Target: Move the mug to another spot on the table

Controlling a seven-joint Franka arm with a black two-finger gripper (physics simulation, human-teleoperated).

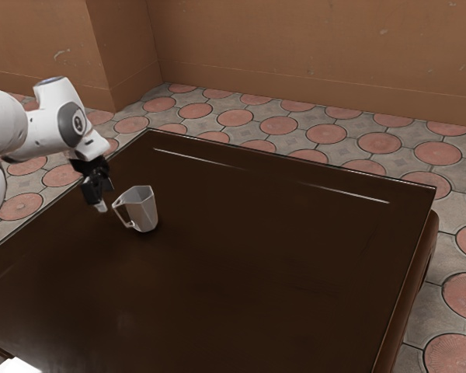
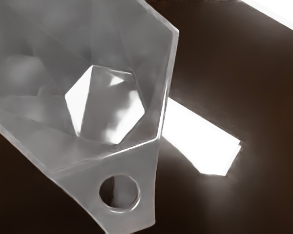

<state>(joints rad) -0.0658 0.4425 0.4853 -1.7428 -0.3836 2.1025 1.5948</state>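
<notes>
The pale grey faceted mug [image 2: 112, 73] stands mid-left beside the black pincer [image 1: 98, 200], whose grip state is unclear. Clipping its handle [image 2: 146, 170] could topple it.

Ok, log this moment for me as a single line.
mug: upright on table, not lifted | gripper: low, beside the handle | stage: pre-grasp

The pale grey mug [image 1: 138, 207] is standing out against the glossy dark brown worktop [image 1: 256, 256]. At far left the white, grey-jointed arm [image 1: 31, 124] is carrying a black hand [image 1: 95, 200]; terracotta discs are dotting the grey floor [image 1: 349, 140] below orange-brown walls [image 1: 295, 39].
</notes>
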